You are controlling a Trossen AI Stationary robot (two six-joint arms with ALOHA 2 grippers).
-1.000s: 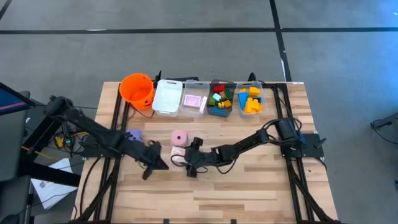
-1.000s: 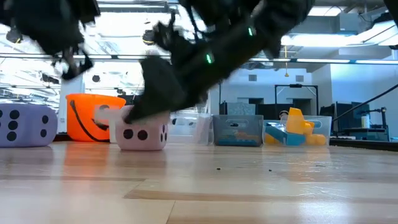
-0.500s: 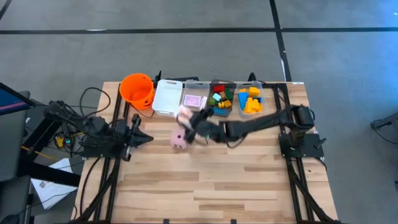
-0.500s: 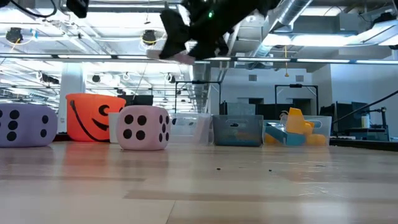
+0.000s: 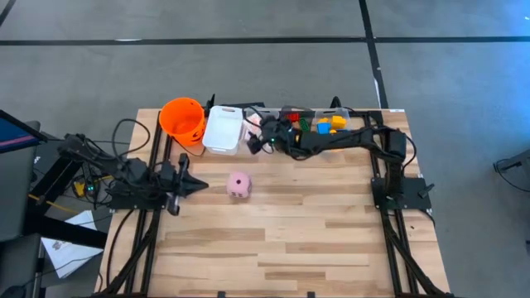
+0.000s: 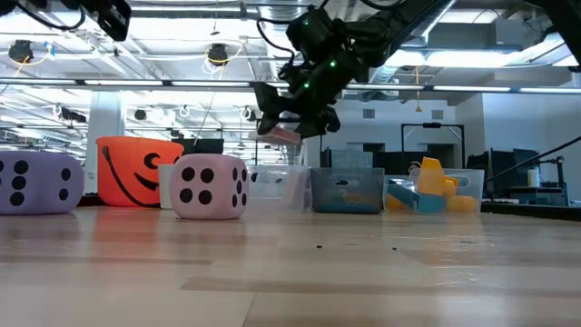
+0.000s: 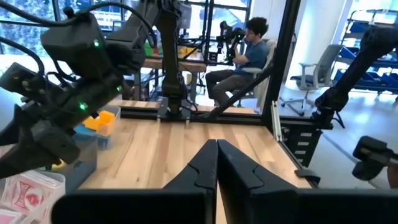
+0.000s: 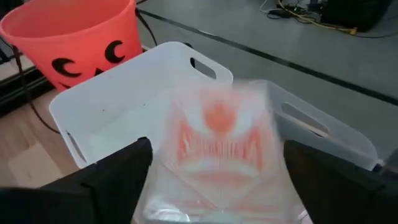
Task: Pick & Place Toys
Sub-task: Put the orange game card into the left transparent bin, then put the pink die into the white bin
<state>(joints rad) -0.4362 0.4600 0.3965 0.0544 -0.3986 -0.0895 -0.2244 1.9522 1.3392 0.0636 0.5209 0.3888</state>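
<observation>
1. Right hand now sits over the back row of bins, above the clear bin between the white bin and the brick bins. Fingers spread wide; in the right wrist view a pink-and-white card, blurred, lies between and beyond the two dark fingers, over the clear bin. Whether it rests loose in the bin or hangs at the fingertips, I cannot tell; low view shows a pale pink thing just under the hand, so likely mid-release.
2. Meaning for the task: judged a card drop-off into the clear bin, done or nearly so. Next pick is probably a die.
3. Pink die sits alone on the table, mid-left, well apart from the right hand. Purple die shows only in the low view, at far left.
4. Bricks sit in the bins under the right arm. Orange bucket sits at the row's left end.
5. Left hand is clenched shut, empty, parked at the table's left edge, pointing toward the pink die.
6. Against a second ago: the right hand was low on the table beside the pink die; it has since risen and swung back to the bins. The left arm reached in near the die; it has since pulled back to the edge. The die has not moved.
</observation>
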